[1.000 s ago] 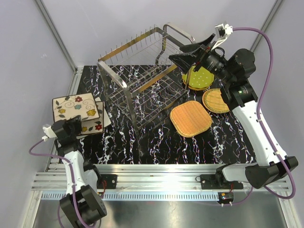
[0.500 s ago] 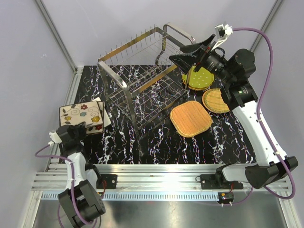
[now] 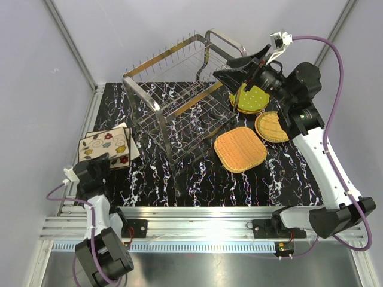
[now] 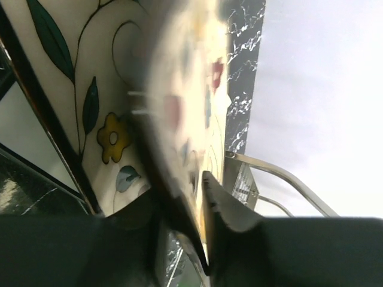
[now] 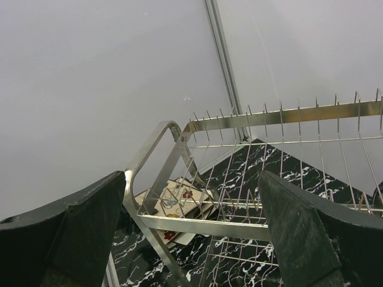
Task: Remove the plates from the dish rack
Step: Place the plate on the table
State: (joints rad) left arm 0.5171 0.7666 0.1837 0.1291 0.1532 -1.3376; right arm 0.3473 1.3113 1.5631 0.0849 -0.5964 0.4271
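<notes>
The dish rack [image 3: 179, 101], chrome wire with a tubular frame and rows of upright prongs, stands askew on the far middle of the tabletop. By the left edge the flower-patterned plate [image 3: 106, 145], square and cream, lies over another cream plate [image 3: 133, 150]. Towards the far right corner sits a green dotted plate [image 3: 251, 97]. Nearer lie a round wicker plate [image 3: 272, 126] and, just beside it, a squarish wicker plate [image 3: 240, 149], both flat.

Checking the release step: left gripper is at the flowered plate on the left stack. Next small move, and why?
Probably open the left gripper fully and draw it back toward the near edge. The flowered plate looks still tilted on the cream plates, its edge between the fingers, and the rack looks empty.
</notes>
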